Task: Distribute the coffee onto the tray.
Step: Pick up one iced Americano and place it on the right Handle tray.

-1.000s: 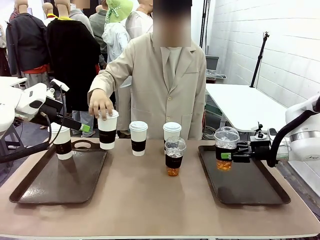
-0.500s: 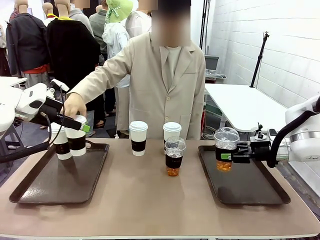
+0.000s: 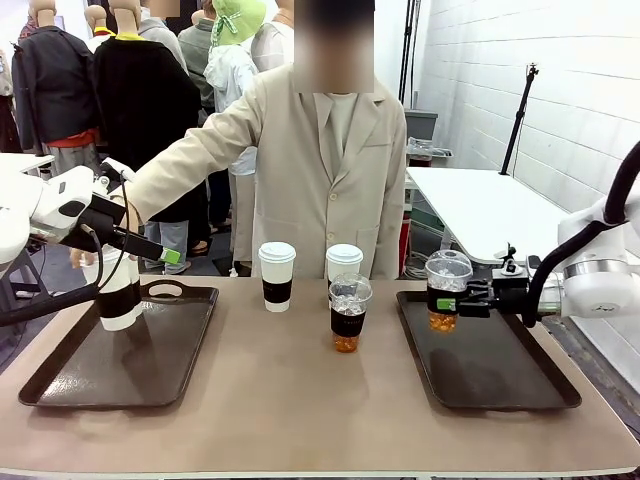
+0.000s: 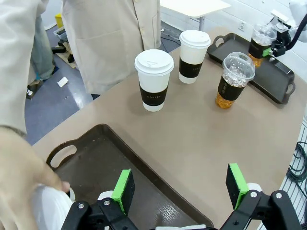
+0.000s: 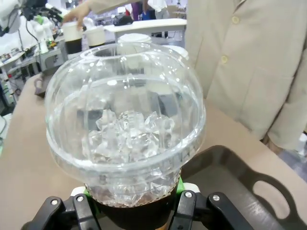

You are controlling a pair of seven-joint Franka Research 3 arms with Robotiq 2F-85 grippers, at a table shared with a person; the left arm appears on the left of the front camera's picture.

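1. Front view, 3 o'clock: your right gripper (image 3: 462,301) is pinched tight on the dark sleeve of an iced coffee cup (image 3: 447,290). The cup has a clear dome lid, with ice above and amber coffee at the bottom. It is over the far-left corner of the right tray (image 3: 500,385); you cannot tell whether its base touches.
2. Front view, 12 o'clock: two lidded, sleeved cups stand on the table (image 3: 300,410), the left paper cup (image 3: 277,277) and the right paper cup (image 3: 344,260). A second iced coffee (image 3: 349,313) stands just in front of the right paper cup and hides its lower part.
3. Front view, 9 o'clock: the left tray (image 3: 110,370) carries white cups (image 3: 118,300) near its far edge. Your left gripper (image 3: 168,256) crosses in front of them, so you cannot count them. The person's sleeve (image 3: 190,165) reaches behind your wrist, and the fingers show at a white cup.
4. Left wrist view: your left gripper's green pads (image 4: 124,189) stand wide apart with nothing between them, above the left tray. At 8 o'clock the person's hand (image 4: 21,167) rests on a white lid (image 4: 48,211); both are cut off by the edge.
5. Right wrist view: the dome and its ice sit at the centre. At 6 o'clock the fingers (image 5: 192,208) press on either side of the sleeve, which hides the coffee level. At 11 o'clock two far cups (image 5: 72,36) are small and blurred.
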